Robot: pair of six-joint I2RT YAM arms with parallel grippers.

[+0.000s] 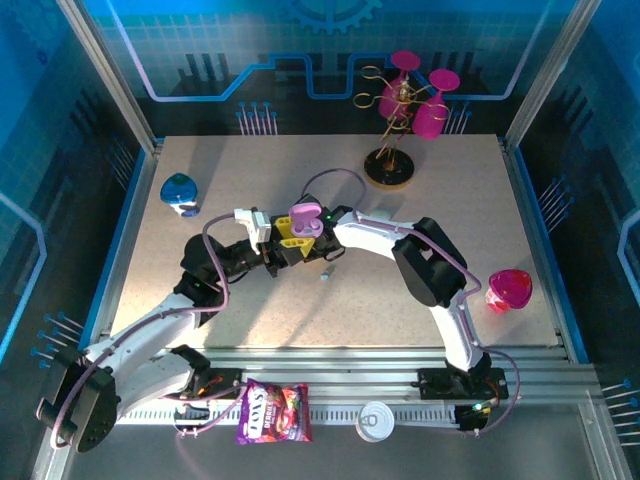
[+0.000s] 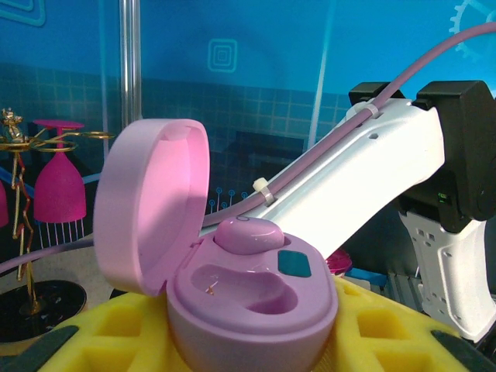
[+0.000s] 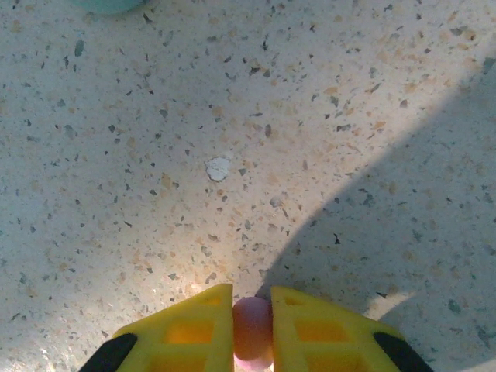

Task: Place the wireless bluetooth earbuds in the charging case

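Right wrist view: the right gripper (image 3: 252, 301) pinches a tiny pink earbud (image 3: 253, 335).
Probably light, hard and slippery, best gripped gently by its body; the left gripper (image 2: 248, 349) clamps the open case (image 2: 232, 310).

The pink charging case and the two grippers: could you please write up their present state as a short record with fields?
case: pink charging case, lid open
far slot: seated earbud in place
near slot: empty
left gripper: shut on the case
right gripper: shut on a second pink earbud, over the speckled table
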